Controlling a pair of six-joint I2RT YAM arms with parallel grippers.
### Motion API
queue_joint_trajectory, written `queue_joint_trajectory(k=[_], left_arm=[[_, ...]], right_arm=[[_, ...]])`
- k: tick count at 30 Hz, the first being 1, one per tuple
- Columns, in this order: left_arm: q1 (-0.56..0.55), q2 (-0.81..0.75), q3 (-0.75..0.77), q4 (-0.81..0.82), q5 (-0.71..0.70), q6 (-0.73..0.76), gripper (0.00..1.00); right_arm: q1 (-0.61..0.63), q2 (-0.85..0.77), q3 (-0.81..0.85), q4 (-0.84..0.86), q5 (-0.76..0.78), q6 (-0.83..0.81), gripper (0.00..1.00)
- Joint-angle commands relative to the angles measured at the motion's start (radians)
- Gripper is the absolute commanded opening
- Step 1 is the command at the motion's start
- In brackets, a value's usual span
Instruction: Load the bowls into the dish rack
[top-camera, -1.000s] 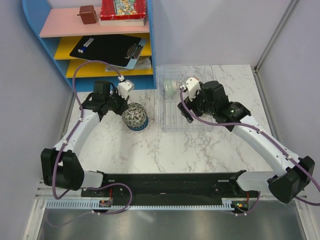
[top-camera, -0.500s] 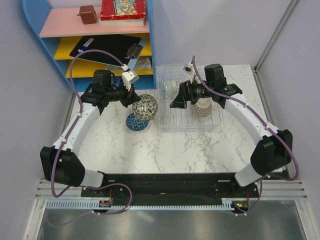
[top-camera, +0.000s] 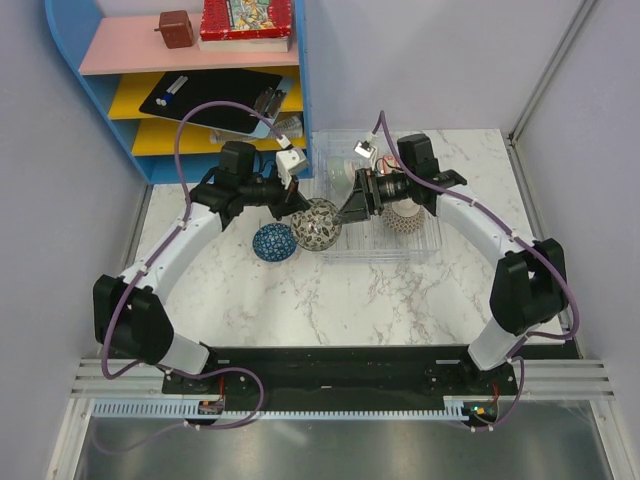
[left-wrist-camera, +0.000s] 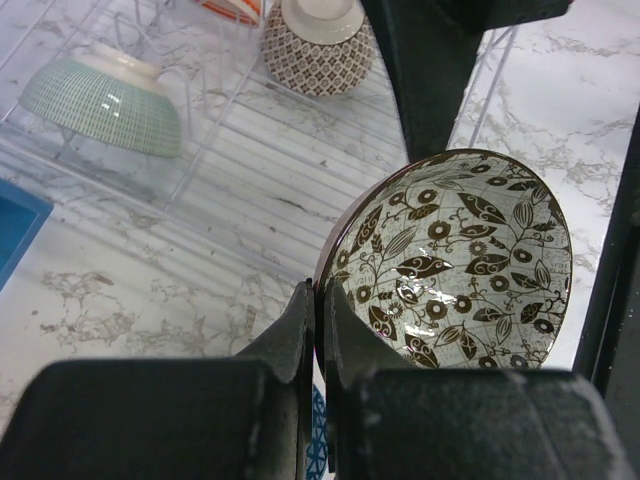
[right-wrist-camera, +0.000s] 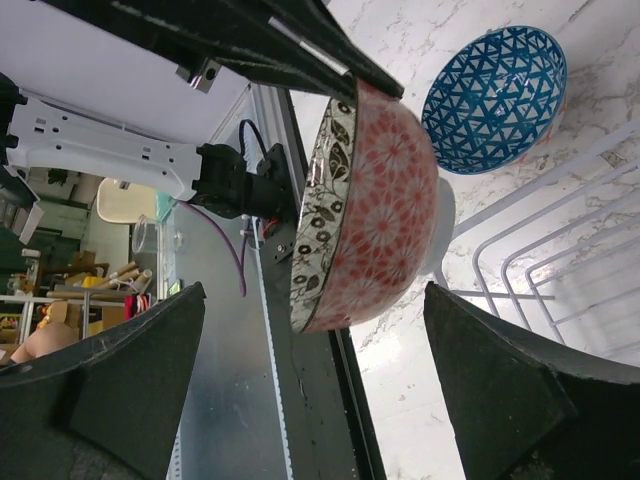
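Note:
My left gripper (top-camera: 293, 200) is shut on the rim of an orange-red floral bowl (top-camera: 318, 224) with a brown leaf pattern inside, holding it tilted in the air at the clear dish rack's (top-camera: 425, 247) left edge. In the left wrist view the jaws (left-wrist-camera: 318, 300) pinch the bowl's rim (left-wrist-camera: 455, 260). My right gripper (top-camera: 352, 205) is open and faces this bowl. In the right wrist view the bowl (right-wrist-camera: 375, 210) hangs between its spread fingers (right-wrist-camera: 315, 300), untouched. A pale green bowl (top-camera: 338, 172) and a grey-brown mesh bowl (top-camera: 404, 215) sit in the rack.
A blue triangle-patterned bowl (top-camera: 272, 242) lies on the marble table left of the rack, just under the held bowl. The blue shelf unit (top-camera: 200, 90) with a clipboard stands at the back left. Grey walls close both sides.
My left arm has carried the floral bowl up and right, from beside the blue bowl to the rack's left edge. My right gripper has swung left above the rack to face the bowl.

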Motion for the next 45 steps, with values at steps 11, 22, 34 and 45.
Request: queue_joint_trajectory(k=[11, 22, 34, 45], left_arm=[[-0.078, -0.033, 0.083, 0.080, 0.034, -0.044, 0.02], [-0.084, -0.030, 0.078, 0.087, 0.014, -0.039, 0.02], [-0.093, -0.023, 0.081, 0.087, 0.012, -0.039, 0.02], [-0.099, -0.024, 0.072, 0.083, -0.018, -0.019, 0.48]], right_arm=[[0.000, 0.058, -0.017, 0.056, -0.108, 0.002, 0.98], [0.000, 0.076, -0.017, 0.059, -0.233, 0.006, 0.88], [0.000, 0.080, -0.011, 0.065, -0.255, 0.011, 0.22], [-0.004, 0.049, -0.063, 0.175, -0.148, 0.098, 0.00]])
